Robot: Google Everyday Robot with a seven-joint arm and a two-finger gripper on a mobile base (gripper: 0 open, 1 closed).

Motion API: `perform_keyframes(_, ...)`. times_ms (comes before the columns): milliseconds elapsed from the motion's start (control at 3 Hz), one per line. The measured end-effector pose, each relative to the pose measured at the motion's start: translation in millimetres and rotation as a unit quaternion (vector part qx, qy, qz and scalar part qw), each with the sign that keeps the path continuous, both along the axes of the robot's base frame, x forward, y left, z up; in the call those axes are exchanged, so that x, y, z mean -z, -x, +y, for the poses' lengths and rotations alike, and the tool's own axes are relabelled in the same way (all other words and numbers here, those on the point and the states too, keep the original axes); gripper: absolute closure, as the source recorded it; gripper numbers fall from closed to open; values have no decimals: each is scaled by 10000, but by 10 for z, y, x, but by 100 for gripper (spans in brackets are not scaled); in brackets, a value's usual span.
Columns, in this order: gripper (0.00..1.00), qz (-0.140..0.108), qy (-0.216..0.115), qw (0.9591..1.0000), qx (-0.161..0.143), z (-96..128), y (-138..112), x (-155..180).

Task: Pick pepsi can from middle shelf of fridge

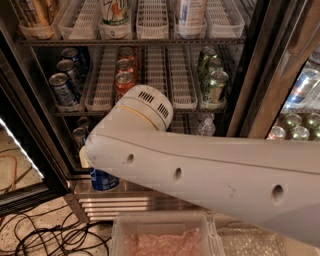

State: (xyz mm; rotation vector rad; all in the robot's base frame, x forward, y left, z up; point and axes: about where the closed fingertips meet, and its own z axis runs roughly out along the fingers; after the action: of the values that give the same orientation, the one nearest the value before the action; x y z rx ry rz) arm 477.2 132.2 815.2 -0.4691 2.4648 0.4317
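Note:
My white arm (200, 170) crosses the view in front of the fridge (250, 95). The gripper is hidden behind the arm's rounded end at lower left. A deep blue pepsi can (103, 179) shows just beneath that end, in front of the ribbed steel base strip (135, 204); what holds it is hidden. The middle shelf (175, 97) has white lanes with paler blue-and-silver cans (62, 90) on the left, red cans (125, 80) in the middle and green cans (215, 82) on the right.
Tall bottles (115, 15) stand on the level above. A water bottle (206, 127) stands on the level below. The open fridge door (25, 165) is at left. Cables (45, 235) lie on the floor. A clear bin (165, 235) sits below. A second cooler (300, 100) is at right.

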Motion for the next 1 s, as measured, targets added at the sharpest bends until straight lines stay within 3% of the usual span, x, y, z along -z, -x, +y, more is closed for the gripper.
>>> perform_keyframes(333,100,96,-336,9991,236,-189,-36,39)
perform_keyframes(667,100,543,-959,9876,1122,-674,79,291)
perform_keyframes(1000,100,1223,-1258,9664,1876,-1131,273,680)
